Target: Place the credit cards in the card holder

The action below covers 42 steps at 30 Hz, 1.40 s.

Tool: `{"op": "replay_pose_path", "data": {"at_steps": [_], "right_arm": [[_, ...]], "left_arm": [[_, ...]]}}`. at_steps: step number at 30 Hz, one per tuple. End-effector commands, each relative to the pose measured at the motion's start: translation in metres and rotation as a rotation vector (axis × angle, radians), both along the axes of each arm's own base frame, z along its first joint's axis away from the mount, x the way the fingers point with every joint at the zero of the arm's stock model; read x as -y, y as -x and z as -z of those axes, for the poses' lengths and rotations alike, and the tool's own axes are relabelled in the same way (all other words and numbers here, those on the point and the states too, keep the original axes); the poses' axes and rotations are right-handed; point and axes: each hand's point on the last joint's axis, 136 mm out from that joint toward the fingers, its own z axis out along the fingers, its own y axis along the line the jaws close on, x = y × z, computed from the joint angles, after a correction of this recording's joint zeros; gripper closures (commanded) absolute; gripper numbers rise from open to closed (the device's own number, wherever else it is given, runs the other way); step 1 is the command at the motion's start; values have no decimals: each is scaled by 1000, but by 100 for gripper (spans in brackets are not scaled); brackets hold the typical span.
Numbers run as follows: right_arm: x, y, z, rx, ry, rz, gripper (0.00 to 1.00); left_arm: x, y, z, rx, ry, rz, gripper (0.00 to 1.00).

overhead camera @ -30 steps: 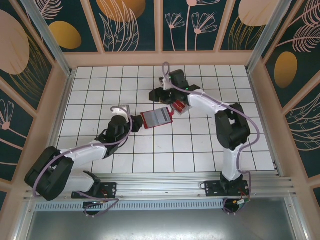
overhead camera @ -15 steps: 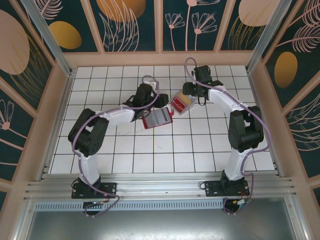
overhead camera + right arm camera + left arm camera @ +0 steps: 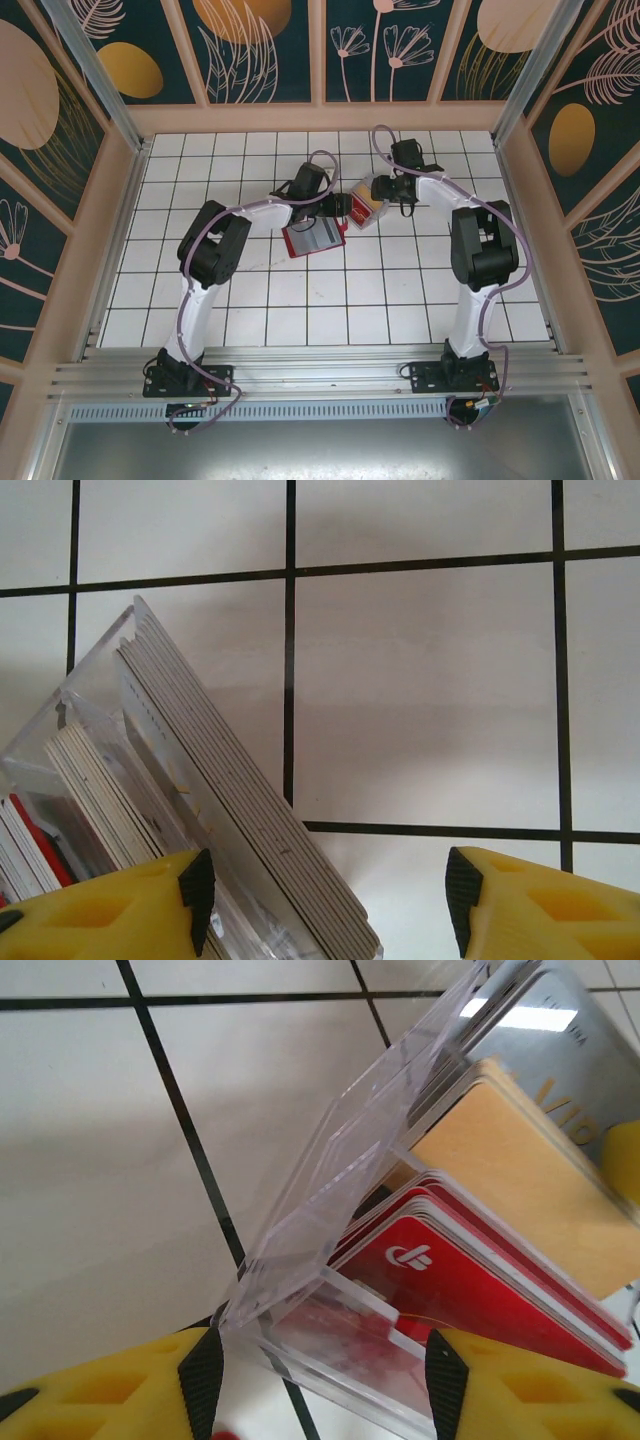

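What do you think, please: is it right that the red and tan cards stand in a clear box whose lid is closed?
Not quite: the lid is open, tilted up and away from the clear box, as the left wrist view shows. The rest holds: the red cards and the tan card do stand in that box.
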Motion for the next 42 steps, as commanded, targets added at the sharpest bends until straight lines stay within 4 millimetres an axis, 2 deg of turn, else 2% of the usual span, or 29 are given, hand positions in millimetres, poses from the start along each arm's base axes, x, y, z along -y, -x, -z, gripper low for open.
{"op": "replay_pose_path", "data": {"at_steps": [1,7,14,23,32,39,42], "right_arm": [[1,-1,6,-17,25,-12,34],[11,-8,6,-2,61,21,36],[14,-11,-14,47,66,33,39],[15,-13,-27,80,69,34,45],[9,-14,-43,115,33,16,46],[4,-12,-34,87,42,-10,47],[-5,-9,-27,67,25,-45,44]], "left_arm": [[3,-1,12,-31,-7,30,42],[-1,2,25,-48,-17,16,42],[-4,4,32,-58,-16,2,42],[-5,8,33,-65,-10,1,43],[-4,9,30,-64,7,-1,43],[-2,8,25,-56,15,2,43],[-2,7,23,-55,20,2,43]]}}
